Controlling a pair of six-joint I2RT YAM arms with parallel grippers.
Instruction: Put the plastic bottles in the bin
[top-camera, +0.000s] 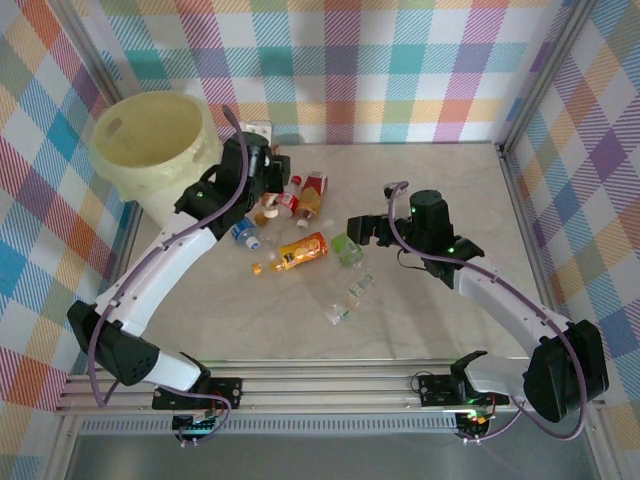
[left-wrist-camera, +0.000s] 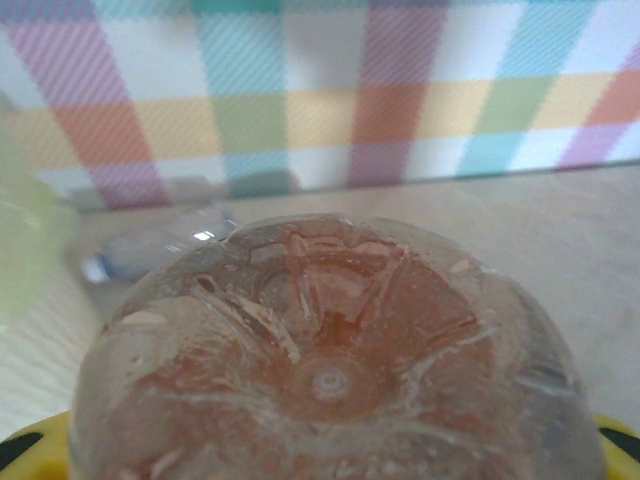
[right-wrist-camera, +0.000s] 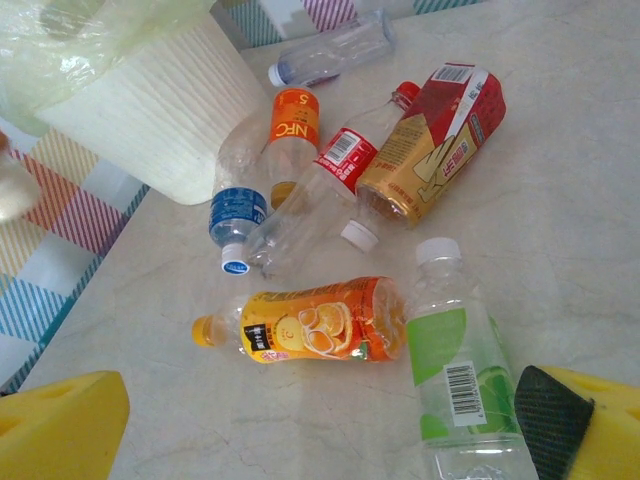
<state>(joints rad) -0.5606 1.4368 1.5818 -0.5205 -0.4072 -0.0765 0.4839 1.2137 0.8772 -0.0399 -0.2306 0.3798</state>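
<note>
left end effector (top-camera: 272, 168): clamped on clear bottle (left-wrist-camera: 330, 370), beside bin (top-camera: 150, 185)
right end effector (top-camera: 356, 232): jaws wide, at green bottle (right-wrist-camera: 455, 370)
table (top-camera: 430, 310): orange bottle (right-wrist-camera: 315, 330) lying flat

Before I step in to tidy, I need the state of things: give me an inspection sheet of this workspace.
Surface: pale marble table.
Job's things: bin back left; loose bottles lying beside it, among them an orange bottle and a green bottle.
Clutter: nothing seen.
Grippers: left jaws shut on a held bottle; right jaws open, by the green bottle.
Cables: purple cable along each arm.
Surroundings: plaid walls.
</note>
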